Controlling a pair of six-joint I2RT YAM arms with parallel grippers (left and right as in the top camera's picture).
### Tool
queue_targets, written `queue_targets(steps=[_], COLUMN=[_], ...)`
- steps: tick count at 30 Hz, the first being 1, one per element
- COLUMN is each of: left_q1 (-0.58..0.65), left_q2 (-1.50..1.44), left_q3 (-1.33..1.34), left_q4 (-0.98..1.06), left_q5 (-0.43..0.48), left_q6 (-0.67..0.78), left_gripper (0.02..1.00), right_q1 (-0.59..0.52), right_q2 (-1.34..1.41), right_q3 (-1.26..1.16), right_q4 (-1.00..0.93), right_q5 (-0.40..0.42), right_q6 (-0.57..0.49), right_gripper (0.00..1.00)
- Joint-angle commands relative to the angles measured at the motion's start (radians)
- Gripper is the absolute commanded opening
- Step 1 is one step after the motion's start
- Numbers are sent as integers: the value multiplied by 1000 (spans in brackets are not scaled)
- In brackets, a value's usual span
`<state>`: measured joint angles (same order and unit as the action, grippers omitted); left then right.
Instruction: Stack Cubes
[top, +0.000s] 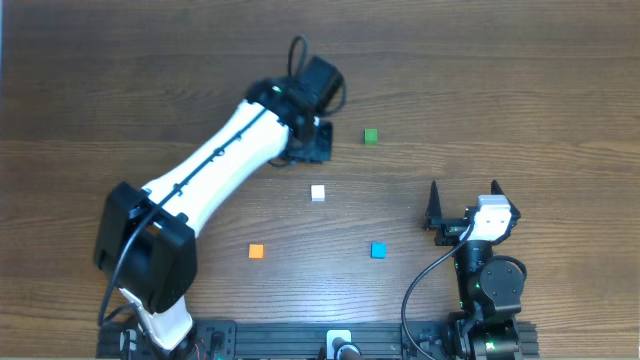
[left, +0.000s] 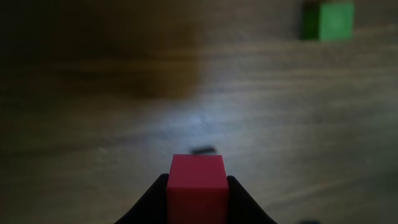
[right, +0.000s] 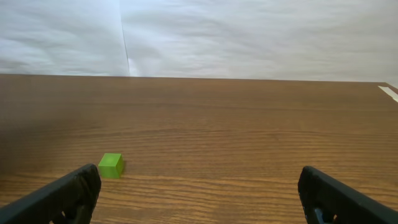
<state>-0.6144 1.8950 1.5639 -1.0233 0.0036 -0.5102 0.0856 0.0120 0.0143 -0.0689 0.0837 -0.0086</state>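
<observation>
My left gripper (left: 197, 186) is shut on a red cube (left: 197, 183), held well above the wooden table; in the top view this gripper (top: 312, 143) sits at the upper middle, left of a green cube (top: 371, 136). The green cube (left: 328, 20) lies a short way off in the left wrist view. A white cube (top: 318, 193) rests below the left gripper, an orange cube (top: 256, 251) lower left, a blue cube (top: 378, 250) lower right. My right gripper (top: 464, 205) stands open near its base, with the green cube (right: 111, 165) a short way ahead of it, to the left.
The wooden table (top: 520, 90) stretches bare around the cubes. A white backdrop (right: 249, 37) rises behind the table's far edge. The left arm's white link (top: 215, 160) runs diagonally across the left half.
</observation>
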Motion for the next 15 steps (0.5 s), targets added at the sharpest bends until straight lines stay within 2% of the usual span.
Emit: queue_targets(steps=[1,8,15], left_q1=[-99,-167,-120], left_q2=[-17,2,2], left_q3=[15,-5,-83], left_q4=[-25,-40,-21], left_q5=[11,-51,-62], left_q6=[-157,-289,-309], left_gripper=[38,40,40], right_q1=[-6,-6,-6], right_q2=[-6,-6,-6], right_q3=[-9,-9,-9], right_q4=[2,2,2], right_q5=[-8,-8,-8], right_q6=[-7,-7,-7], right_gripper=[991,993,991])
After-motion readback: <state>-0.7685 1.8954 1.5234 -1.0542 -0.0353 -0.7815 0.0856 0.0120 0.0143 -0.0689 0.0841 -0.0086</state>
